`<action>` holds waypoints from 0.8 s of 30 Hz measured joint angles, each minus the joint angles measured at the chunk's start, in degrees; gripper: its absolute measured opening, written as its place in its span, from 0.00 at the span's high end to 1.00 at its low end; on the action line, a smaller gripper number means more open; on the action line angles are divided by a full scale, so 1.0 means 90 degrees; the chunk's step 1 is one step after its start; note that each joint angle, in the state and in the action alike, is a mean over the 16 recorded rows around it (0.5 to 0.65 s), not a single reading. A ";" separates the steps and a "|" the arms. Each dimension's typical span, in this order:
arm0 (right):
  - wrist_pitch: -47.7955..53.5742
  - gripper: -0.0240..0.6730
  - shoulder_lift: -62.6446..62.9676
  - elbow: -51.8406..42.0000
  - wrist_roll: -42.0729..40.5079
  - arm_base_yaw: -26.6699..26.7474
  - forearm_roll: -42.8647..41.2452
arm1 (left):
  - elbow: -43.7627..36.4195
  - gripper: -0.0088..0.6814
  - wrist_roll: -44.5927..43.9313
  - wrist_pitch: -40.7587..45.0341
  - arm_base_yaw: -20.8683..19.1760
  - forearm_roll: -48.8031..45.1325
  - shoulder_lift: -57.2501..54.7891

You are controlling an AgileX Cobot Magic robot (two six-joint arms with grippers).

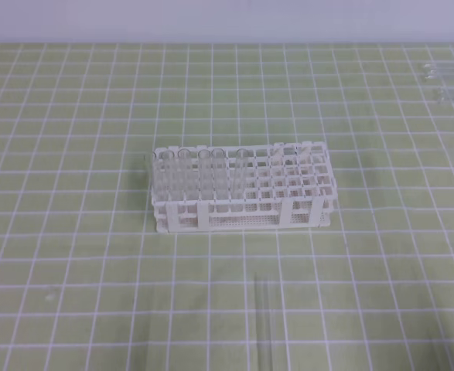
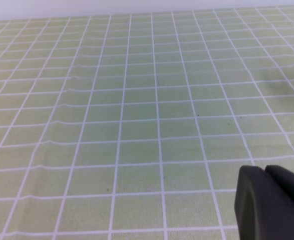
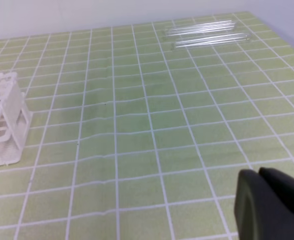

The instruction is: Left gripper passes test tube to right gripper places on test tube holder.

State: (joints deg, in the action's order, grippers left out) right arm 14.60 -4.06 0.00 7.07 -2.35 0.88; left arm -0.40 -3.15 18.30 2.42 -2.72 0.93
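**Both end effectors closed and holding nothing, rack mid-worktop**

From my left wrist camera I see only the black left end effector point(image 2: 267, 175) at the lower right corner, fingers pressed together with nothing between them, over the green worktop point(image 2: 136, 125) with its white grid. In the high view, the white plastic lattice rack point(image 1: 304, 212) stands at the centre, several clear tubes point(image 1: 203, 174) upright in its left half. A slim clear glass test tube point(image 1: 262, 325) lies in front of the rack. More clear tubes point(image 3: 207, 34) lie far right. My black right end effector point(image 3: 261, 176) is closed too, gripping nothing.
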 joint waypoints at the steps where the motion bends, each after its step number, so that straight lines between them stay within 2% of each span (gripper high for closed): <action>1: 0.0000 0.99 0.0000 0.0000 0.0000 0.0000 0.0000 | 0.0000 0.99 0.0000 -0.0001 0.0000 0.0001 0.0000; 24: 0.0000 0.99 0.0000 0.0000 0.0000 0.0000 0.0000 | 0.0011 0.99 0.0001 -0.0124 0.0000 0.0085 -0.0015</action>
State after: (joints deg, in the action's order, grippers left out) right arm 14.60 -4.06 0.00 7.07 -2.35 0.88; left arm -0.30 -3.13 17.19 2.43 -1.96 0.80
